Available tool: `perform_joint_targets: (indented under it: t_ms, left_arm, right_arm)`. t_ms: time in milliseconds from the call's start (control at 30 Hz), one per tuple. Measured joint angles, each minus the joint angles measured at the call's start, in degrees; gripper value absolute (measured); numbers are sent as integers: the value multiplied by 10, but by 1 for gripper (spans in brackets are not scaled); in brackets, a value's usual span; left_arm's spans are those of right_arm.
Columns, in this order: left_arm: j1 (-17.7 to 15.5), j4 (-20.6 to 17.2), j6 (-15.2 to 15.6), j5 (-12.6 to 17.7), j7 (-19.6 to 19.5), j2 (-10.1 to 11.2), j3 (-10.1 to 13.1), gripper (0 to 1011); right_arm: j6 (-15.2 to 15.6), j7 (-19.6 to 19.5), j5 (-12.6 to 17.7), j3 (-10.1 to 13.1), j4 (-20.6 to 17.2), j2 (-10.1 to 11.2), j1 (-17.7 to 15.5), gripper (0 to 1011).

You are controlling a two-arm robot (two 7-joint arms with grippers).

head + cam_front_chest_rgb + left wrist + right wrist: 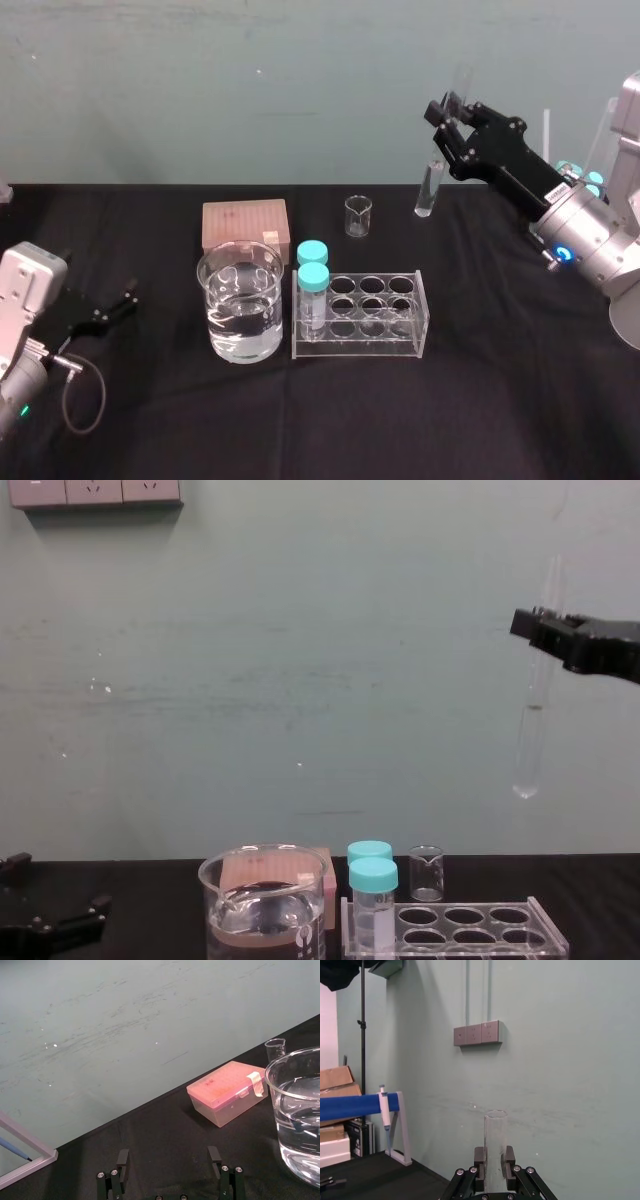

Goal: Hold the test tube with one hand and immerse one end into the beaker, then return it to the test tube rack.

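Note:
My right gripper [447,122] is shut on the test tube [430,190] and holds it high in the air at the back right, well above the table. The tube [530,740] hangs nearly upright with its rounded end down, right of and far above the test tube rack [455,930]. In the right wrist view its open mouth [495,1150] sticks up between the two fingers. The beaker [240,300], part-filled with clear liquid, stands left of the clear rack [365,315]. My left gripper [110,310] rests open on the table at the far left.
Two teal-capped vials [313,270] stand in the rack's left end. A tiny glass beaker [358,215] and a pink tip box [245,225] sit behind. A pipette stand [25,1160] stands off to the left. Black cloth covers the table.

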Motion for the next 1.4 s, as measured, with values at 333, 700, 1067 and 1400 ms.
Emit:
perform_joint_targets:
  t_ms: [333,700,1067,1400]
  left_arm:
    - [0,0,0,0,0,0,0,1000]
    - [0,0,0,0,0,0,0,1000]
    - [0,0,0,0,0,0,0,1000]
    - [0,0,0,0,0,0,0,1000]
  right_arm:
    - [7,-13,-3,4,-15,3,-6,226]
    - [14,-17,-6,4,-21,3,-11,226]
    - [16,-16,-7,1,-19,1,-11,226]
    - [18,-14,-7,-2,-13,-1,-8,226]
